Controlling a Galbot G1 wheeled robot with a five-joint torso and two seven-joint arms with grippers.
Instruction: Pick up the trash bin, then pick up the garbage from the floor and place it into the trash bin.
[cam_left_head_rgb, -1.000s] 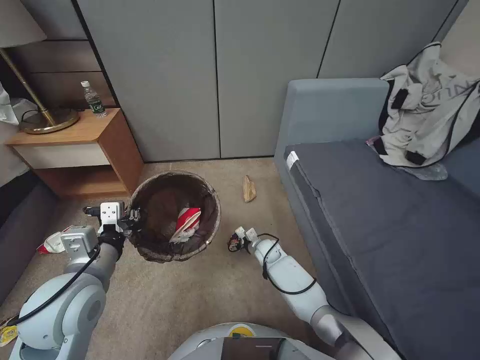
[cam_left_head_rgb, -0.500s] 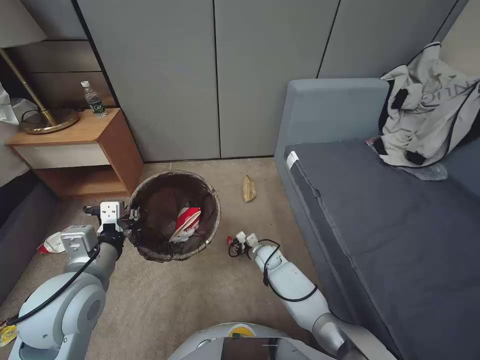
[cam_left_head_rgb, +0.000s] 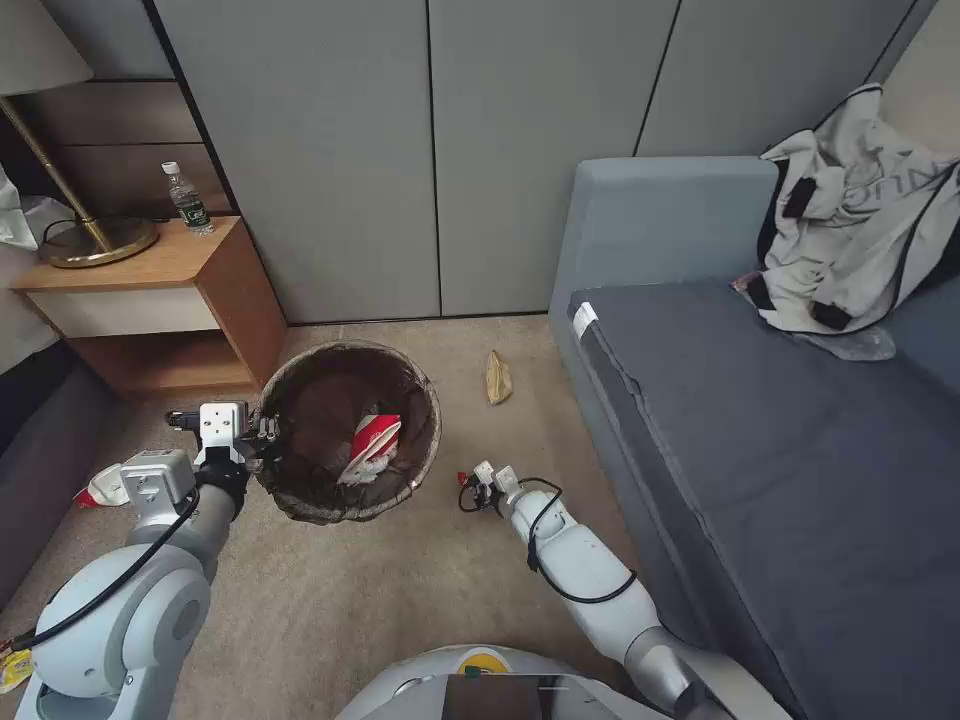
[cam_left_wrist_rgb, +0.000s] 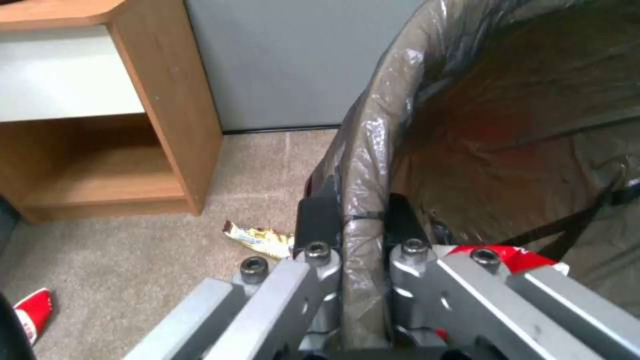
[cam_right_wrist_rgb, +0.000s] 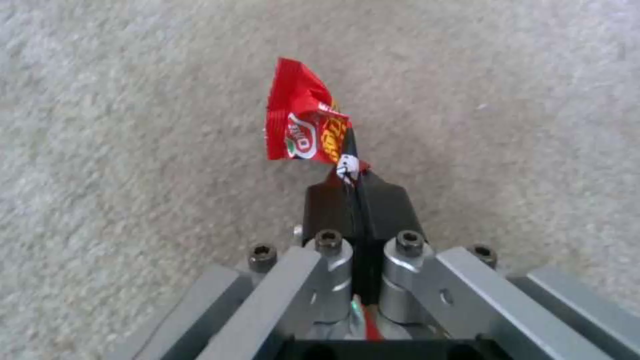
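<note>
The trash bin (cam_left_head_rgb: 300, 400), lined with a dark brown bag, hangs a little above the carpet with my left gripper (cam_left_head_rgb: 262, 440) shut on its near-left rim (cam_left_wrist_rgb: 363, 165). A red-and-white carton (cam_left_head_rgb: 372, 445) lies inside it. My right gripper (cam_left_head_rgb: 470, 490) is low over the carpet to the bin's right, shut on a red snack wrapper (cam_right_wrist_rgb: 303, 120) that sticks out past its fingertips (cam_right_wrist_rgb: 333, 200). A tan paper bag (cam_left_head_rgb: 498, 377) lies on the floor near the sofa corner. A yellow wrapper (cam_left_wrist_rgb: 257, 237) and a red-and-white scrap (cam_left_head_rgb: 100, 487) lie on the carpet left of the bin.
A wooden nightstand (cam_left_head_rgb: 210, 300) with a lamp (cam_left_head_rgb: 90, 240) and a water bottle (cam_left_head_rgb: 188, 200) stands at the back left. A grey sofa (cam_left_head_rgb: 760, 420) with a jacket (cam_left_head_rgb: 860, 220) fills the right. Grey cabinet doors (cam_left_head_rgb: 430, 150) close the back. Another yellow scrap (cam_left_head_rgb: 12, 668) lies at the lower left.
My right gripper has closed on the red wrapper and drifted slightly. The bin and left arm stayed where they were.
</note>
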